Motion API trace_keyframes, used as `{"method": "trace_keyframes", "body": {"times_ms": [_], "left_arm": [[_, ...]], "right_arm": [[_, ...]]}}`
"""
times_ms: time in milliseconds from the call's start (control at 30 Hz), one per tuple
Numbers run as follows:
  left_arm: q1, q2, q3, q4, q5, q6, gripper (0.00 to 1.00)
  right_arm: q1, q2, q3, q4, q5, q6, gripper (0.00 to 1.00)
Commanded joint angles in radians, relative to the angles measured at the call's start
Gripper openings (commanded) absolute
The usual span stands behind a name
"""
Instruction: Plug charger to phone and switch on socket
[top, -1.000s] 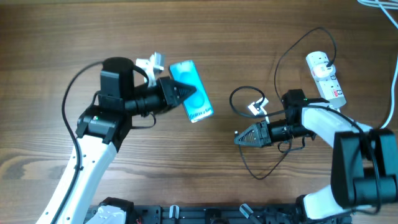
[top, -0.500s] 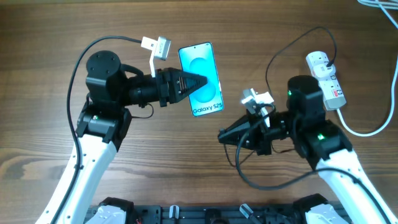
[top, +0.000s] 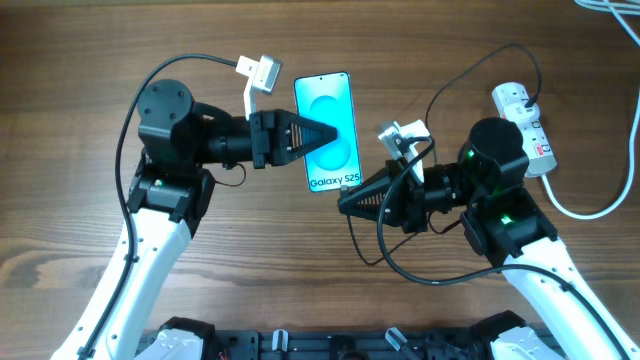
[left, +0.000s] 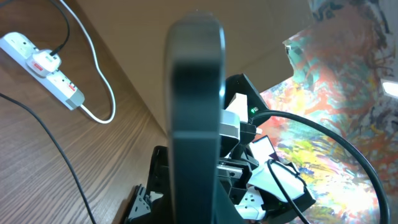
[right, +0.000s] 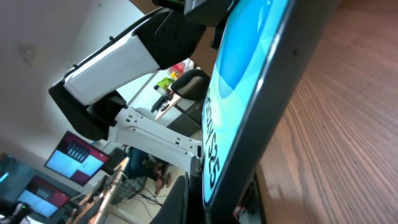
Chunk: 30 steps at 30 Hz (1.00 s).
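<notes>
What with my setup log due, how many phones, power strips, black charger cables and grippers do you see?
phone: 1
power strip: 1
black charger cable: 1
grippers: 2, left gripper and right gripper
Total: 5

We find the overhead view bright and even, the bench (top: 80, 60) sharp, with only faint shadows. In the left wrist view the phone (left: 196, 112) is a dark, blurred slab, too near to focus. In the right wrist view its screen glows, its edge smeared and the room behind soft.
</notes>
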Motion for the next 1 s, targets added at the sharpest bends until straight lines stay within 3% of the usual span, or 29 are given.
{"method": "trace_keyframes", "body": {"times_ms": [0, 967], "left_arm": [[-0.003, 0.001, 0.015, 0.029, -0.008, -0.002, 0.04], [-0.004, 0.001, 0.015, 0.026, -0.063, -0.092, 0.04]], "right_arm": [[0.01, 0.008, 0.007, 0.01, 0.013, 0.034, 0.04], [0.019, 0.013, 0.007, 0.01, 0.025, 0.086, 0.04]]}}
